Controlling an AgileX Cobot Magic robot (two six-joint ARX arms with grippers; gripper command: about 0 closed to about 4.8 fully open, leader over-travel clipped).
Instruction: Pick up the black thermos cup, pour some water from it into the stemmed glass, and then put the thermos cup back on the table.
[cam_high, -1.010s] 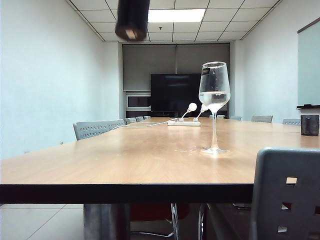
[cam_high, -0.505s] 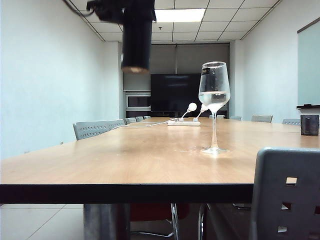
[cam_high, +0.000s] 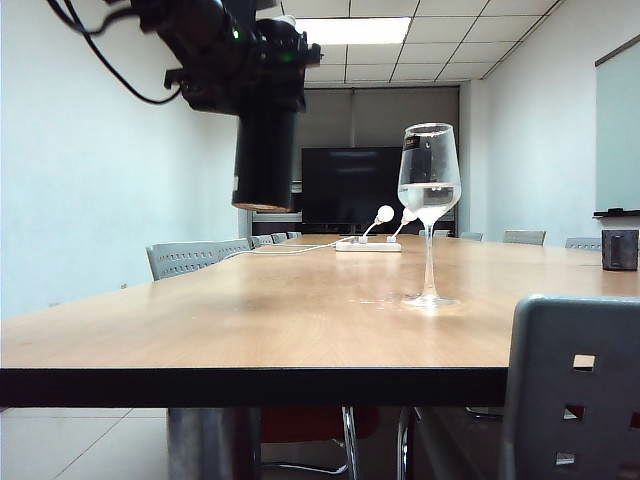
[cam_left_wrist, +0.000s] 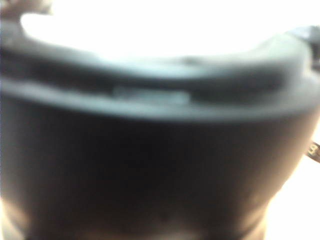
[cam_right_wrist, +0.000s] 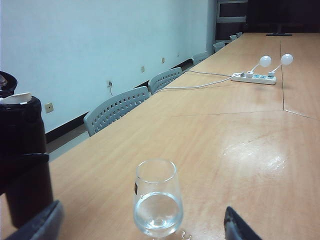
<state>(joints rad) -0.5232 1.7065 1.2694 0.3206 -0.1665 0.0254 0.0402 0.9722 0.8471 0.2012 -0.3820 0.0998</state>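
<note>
A long light wood-grain surface (cam_high: 250, 320) with a dark near edge is seen running to the far end of the room. On it, far behind the middle, a white power strip (cam_high: 368, 246) with two small round white lamps is placed, and a thin white cable (cam_high: 285, 250) runs from it to the left. At the right edge a small dark squat cup (cam_high: 619, 249) stands. Grey perforated chairs (cam_high: 195, 258) are lined along the left side, and the back of one more grey chair (cam_high: 575, 390) is seen in the near right corner. A dark screen (cam_high: 350, 185) is mounted on the far wall.

The tall clear stemmed glass (cam_high: 428, 210) stands upright on the surface, right of the middle, and some water is seen in its bowl. Nothing stands between the glass and the thermos.

The tall matte black thermos cup (cam_high: 265, 150) is held upright in the air, left of the glass and well above the surface. It is gripped at its upper part by the fingers of the left gripper (cam_high: 235, 70), whose arm comes in from the upper left; in the left wrist view only the blurred black thermos body (cam_left_wrist: 150, 165) is seen.

The right gripper (cam_right_wrist: 142, 222) is held level, back from the glass, with its fingers (cam_right_wrist: 37, 222) spread wide, and nothing is held by it.
</note>
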